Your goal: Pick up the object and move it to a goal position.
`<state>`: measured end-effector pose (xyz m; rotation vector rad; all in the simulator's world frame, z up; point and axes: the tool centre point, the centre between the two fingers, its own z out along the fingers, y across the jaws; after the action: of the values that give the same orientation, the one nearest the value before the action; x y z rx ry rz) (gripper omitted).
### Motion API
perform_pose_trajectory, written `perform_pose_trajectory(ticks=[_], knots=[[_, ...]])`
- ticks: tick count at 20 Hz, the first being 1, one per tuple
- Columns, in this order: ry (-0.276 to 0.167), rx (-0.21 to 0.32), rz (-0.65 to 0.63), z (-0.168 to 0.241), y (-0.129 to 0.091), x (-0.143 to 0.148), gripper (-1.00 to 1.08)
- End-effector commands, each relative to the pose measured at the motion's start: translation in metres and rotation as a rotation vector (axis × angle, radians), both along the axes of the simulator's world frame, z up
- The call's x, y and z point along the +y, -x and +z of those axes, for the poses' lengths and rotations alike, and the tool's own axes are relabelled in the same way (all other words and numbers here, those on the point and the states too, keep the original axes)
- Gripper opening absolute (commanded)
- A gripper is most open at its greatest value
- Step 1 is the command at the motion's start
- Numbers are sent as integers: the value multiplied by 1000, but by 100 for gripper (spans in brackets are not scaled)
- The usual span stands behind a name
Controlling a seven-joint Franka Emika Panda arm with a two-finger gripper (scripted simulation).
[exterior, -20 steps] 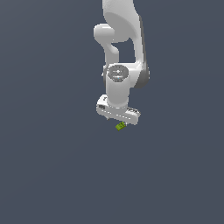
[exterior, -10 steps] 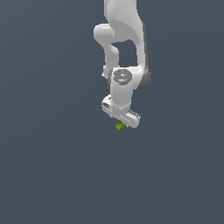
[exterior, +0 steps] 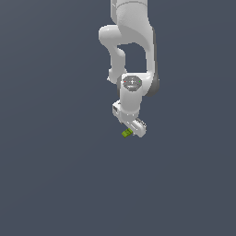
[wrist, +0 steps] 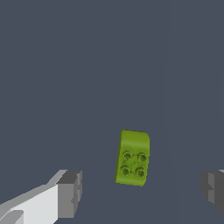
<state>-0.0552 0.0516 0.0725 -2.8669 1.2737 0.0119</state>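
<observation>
Green block [wrist: 133, 158] lies on the grey bench, between the wide-open jaws of the gripper [wrist: 142, 189], off-centre toward one finger [wrist: 69, 194]. No contact yet. Advice: centre over the block, descend square, then close across its narrow sides.

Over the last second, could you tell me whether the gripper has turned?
Yes. In the exterior view the gripper has rotated about its axis over the green block, which has stayed put; its bar now runs diagonally, not level.
</observation>
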Motion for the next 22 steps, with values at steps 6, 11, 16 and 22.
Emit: perform_pose_trajectory(ticks=[6,11,16,22], knots=[[6,-4,-98,-8,6,4,100],[7,-5,-120,-10,8,4,100],[7,-4,-116,-13,8,5,100],[7,-4,-119,-36,9,4,100]])
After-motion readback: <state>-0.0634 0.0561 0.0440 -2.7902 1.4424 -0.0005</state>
